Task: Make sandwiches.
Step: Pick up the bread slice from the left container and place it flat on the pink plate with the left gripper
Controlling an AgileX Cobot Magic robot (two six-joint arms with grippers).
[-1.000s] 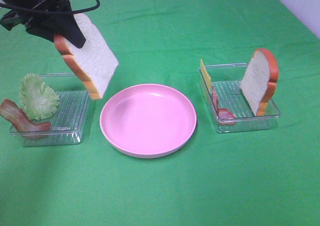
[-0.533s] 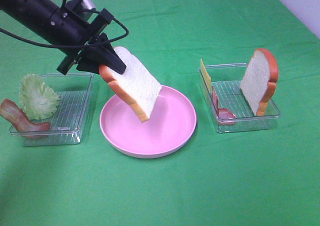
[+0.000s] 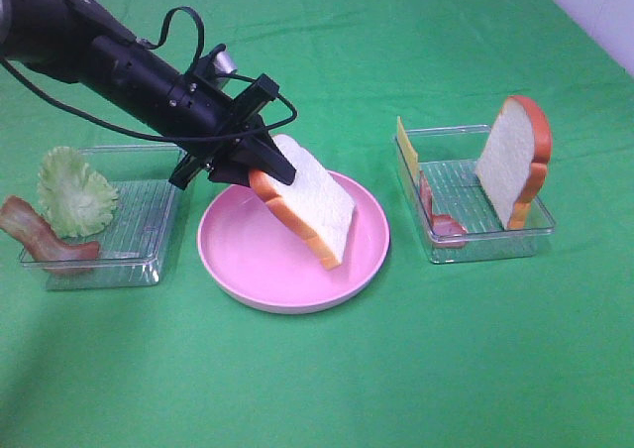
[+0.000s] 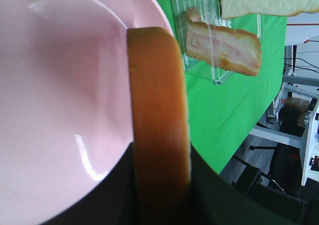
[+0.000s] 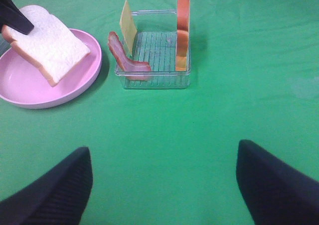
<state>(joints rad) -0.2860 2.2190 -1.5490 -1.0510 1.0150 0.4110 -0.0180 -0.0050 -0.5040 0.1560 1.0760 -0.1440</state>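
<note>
High view: the left pincer (image 3: 256, 168) is clamped on a bread slice (image 3: 315, 208), tilted over the pink plate (image 3: 238, 265); laying the bottom slice looks the step in hand. Left wrist view: its crust (image 4: 159, 125) sits between the jaws, plate beneath. Right wrist view: the right pincer (image 5: 164, 177) stands wide apart, empty, above the bench (image 5: 199, 125). Next, I judge: lower, level, release onto the plate.
</note>
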